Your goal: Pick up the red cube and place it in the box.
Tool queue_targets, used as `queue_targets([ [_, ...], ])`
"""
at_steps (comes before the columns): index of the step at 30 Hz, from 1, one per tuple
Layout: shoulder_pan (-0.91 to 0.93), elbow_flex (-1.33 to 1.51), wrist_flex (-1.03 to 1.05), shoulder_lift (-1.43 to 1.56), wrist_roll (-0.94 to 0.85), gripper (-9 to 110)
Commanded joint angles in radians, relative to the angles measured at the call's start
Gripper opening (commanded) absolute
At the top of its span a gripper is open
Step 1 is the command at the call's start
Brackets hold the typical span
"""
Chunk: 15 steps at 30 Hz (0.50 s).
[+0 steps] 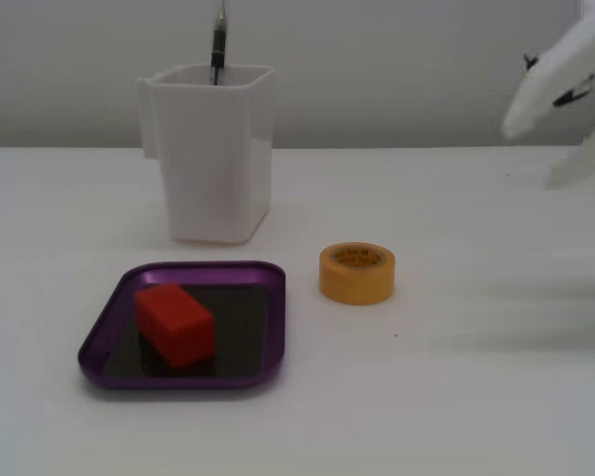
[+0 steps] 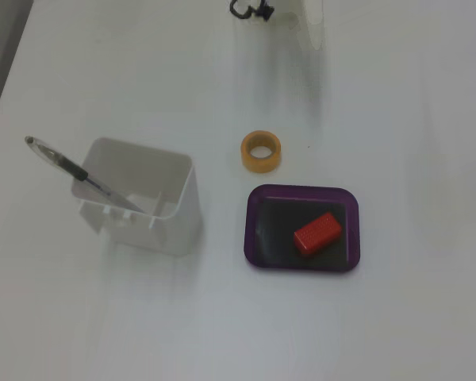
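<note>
The red cube (image 1: pixel 175 325) lies inside the box (image 1: pixel 104 342), a shallow purple tray, toward its left half in a fixed view. In the other fixed view the red cube (image 2: pixel 318 233) lies at a slant on the dark floor of the box (image 2: pixel 258 238). My gripper (image 1: pixel 518 121) is a white, blurred shape at the upper right, raised well clear of the box and far from the cube. It shows washed out at the top edge of the other fixed view (image 2: pixel 312 36). Nothing is seen in it, and its jaws cannot be made out.
A yellow tape roll (image 1: pixel 357 273) lies on the white table just right of the box. A tall white plastic container (image 1: pixel 210 154) with a pen (image 1: pixel 218 45) in it stands behind the box. In the other fixed view the container (image 2: pixel 139 198) stands left of the box.
</note>
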Motion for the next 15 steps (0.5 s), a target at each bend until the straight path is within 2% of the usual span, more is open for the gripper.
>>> queue_targets([
  [1, 0.005, 0.067, 0.005, 0.115, 0.0, 13],
  [15, 0.005, 0.227, -0.006, 0.101, 0.003, 13],
])
